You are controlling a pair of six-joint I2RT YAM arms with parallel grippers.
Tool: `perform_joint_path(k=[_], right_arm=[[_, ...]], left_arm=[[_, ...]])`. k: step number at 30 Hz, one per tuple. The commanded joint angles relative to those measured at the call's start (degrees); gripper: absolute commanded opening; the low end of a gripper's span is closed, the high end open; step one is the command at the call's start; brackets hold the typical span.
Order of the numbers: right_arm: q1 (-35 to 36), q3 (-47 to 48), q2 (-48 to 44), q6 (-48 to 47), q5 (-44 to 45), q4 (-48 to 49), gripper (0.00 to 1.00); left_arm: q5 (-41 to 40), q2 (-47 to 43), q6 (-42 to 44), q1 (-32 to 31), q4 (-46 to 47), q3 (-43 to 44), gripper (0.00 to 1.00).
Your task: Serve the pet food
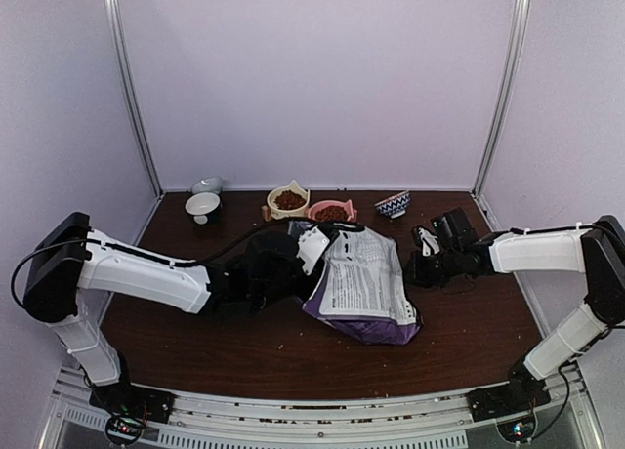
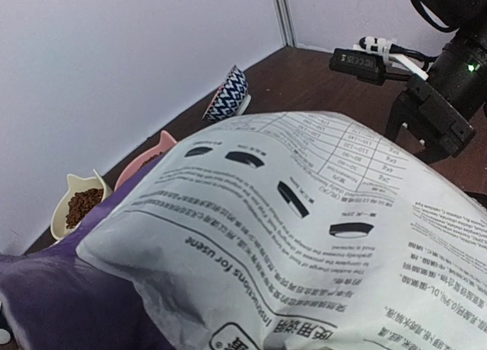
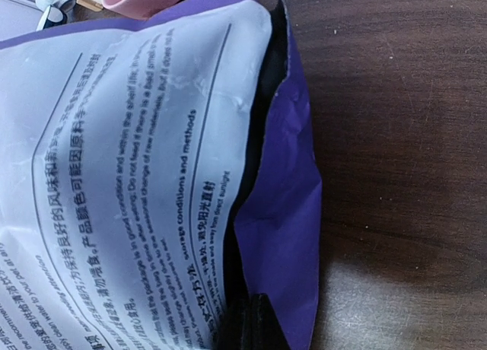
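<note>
One purple bag [image 1: 366,288] is tilted mid-frame over the brown table [image 1: 244,342], white label up. Two grippers meet it. The right gripper [image 1: 412,268] is clenched on its purple right edge. The left gripper [image 1: 308,259] is at its upper left corner (whether it grips, I cannot tell). Farther back stand five bowls: a white bowl [image 1: 202,207], a pale bowl behind it, a cream bowl [image 1: 271,203], a pink bowl [image 1: 348,209] and a blue-patterned bowl [image 1: 393,205]. Kibble [image 1: 289,200] fills two of them, the cream and the pink.
</note>
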Motion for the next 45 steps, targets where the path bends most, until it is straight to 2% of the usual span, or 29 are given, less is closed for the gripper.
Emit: perform_joint_path(k=[1,6,13,29,35,45], right_arm=[[0.8,1.5,0.6,-0.1,-3.9,-0.2,0.0],[0.8,2.1,0.0,0.8,-2.5,-0.9,0.0],[1.0,1.9,-0.4,2.4,-1.7,-0.1,0.0],[1.3,0.4,-0.7,4.5,-0.6,2.1,0.0],[1.3,0.3,-0.8,4.9,1.0,1.5,0.0],[1.3,-0.8,-3.4,5.1,4.7,-0.5,0.0]], left_arm=[[5.6,1.0,-2.5,2.4,-2.0,5.3,0.0],[18.2,2.5,-3.5,3.4,-17.9,9.3,0.0],[34.1,8.9,-0.5,3.5,-30.5,15.9,0.0],[60.3,14.6,4.3,3.3,-40.3,23.4,0.0],[68.6,14.6,3.2,3.3,-42.5,25.3,0.0],[75.9,11.7,3.5,3.2,-48.5,25.0,0.0]])
